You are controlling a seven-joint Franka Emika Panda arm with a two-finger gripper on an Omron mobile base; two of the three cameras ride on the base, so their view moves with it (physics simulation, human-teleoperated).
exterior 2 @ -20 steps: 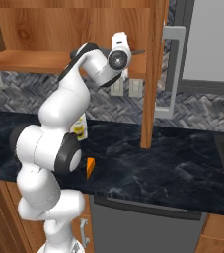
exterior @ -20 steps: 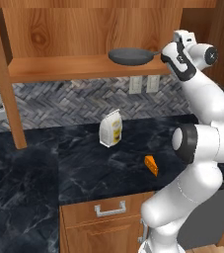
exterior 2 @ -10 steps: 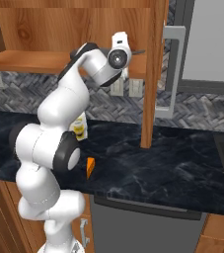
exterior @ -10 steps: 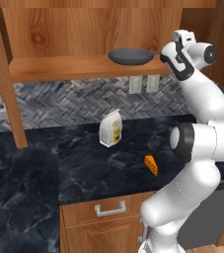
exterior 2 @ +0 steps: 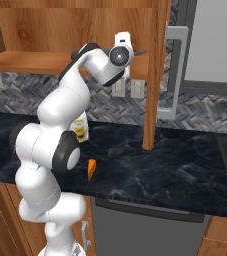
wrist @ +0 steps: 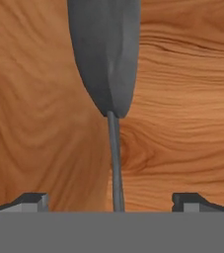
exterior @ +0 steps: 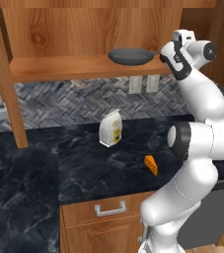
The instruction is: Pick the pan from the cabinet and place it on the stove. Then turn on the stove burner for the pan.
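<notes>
1. The shallow dark grey frying pan [exterior: 129,56] sits at the wooden cabinet shelf's [exterior: 59,66] right end — long handle pointing right, along the shelf.
2. The end effector [wrist: 111,200] stands spread, straddling that handle — nothing pinched.

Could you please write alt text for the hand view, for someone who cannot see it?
The pan lies seen edge-on against the cabinet wood, its thin handle running straight down between the two fingertips of the open gripper, which has not closed on it.
</notes>
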